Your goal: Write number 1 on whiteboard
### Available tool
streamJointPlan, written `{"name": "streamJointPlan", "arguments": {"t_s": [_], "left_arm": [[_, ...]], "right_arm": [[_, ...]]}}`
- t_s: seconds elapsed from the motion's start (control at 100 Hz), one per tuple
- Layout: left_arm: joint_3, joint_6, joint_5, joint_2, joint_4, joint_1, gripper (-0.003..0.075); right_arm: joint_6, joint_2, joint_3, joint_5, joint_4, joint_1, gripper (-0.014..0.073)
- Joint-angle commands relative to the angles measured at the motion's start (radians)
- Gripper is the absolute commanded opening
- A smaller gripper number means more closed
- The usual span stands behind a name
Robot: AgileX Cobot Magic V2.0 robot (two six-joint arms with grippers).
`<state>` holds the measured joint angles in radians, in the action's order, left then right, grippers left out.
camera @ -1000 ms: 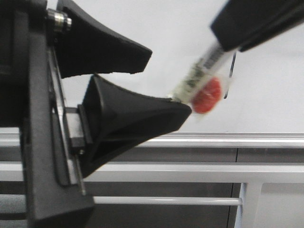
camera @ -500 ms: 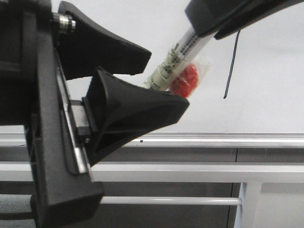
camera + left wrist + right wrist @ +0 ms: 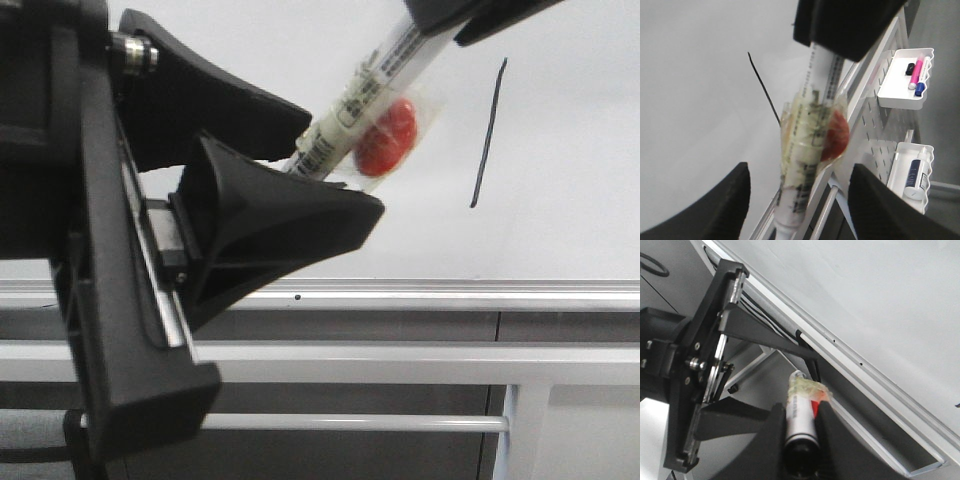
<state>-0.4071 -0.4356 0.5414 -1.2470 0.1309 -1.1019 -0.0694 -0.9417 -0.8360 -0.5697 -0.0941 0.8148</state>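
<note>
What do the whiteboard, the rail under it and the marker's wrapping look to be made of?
Whiteboard: smooth, pale, faintly glossy, probably coated; the black stroke sits cleanly on it. Rail: silvery with bright streaks, likely aluminium. Marker wrapping: clear, wrinkled, yellowish film, probably tape, over a red patch.

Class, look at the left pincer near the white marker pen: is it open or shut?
Open. The left pincer has its black fingers spread wide, and the white marker pen passes between them untouched, held by the right pincer.
</note>
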Motion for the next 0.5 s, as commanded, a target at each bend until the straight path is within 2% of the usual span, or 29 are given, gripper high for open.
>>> {"name": "streamJointPlan", "arguments": {"t_s": [0.0, 0.17, 0.24, 0.34, 0.38, 0.43, 0.49], "left_arm": [[-0.029, -0.002, 0.073, 0.017, 0.009, 0.011, 0.0387], [-0.029, -0.002, 0.073, 0.015, 0.009, 0.012, 0.0385], [-0.029, -0.002, 0.073, 0.013, 0.009, 0.012, 0.0353], [-0.029, -0.002, 0.073, 0.009, 0.009, 0.012, 0.0201], [-0.029, -0.002, 0.073, 0.009, 0.009, 0.012, 0.0090], [-0.029, -0.002, 0.074, 0.009, 0.009, 0.012, -0.0011], [-0.029, -0.002, 0.077, 0.009, 0.009, 0.012, -0.0020]], "right_arm": [[0.015, 0.028, -0.035, 0.064, 0.006, 0.002, -0.0043], [0.015, 0.029, -0.035, 0.059, 0.006, 0.002, -0.0043], [0.015, 0.029, -0.035, 0.058, 0.005, 0.002, -0.0043], [0.015, 0.029, -0.035, 0.058, 0.005, 0.002, -0.0043], [0.015, 0.029, -0.035, 0.058, 0.005, 0.002, -0.0043], [0.015, 0.029, -0.035, 0.058, 0.005, 0.002, -0.0043], [0.015, 0.029, -0.035, 0.058, 0.005, 0.002, -0.0043]]}}
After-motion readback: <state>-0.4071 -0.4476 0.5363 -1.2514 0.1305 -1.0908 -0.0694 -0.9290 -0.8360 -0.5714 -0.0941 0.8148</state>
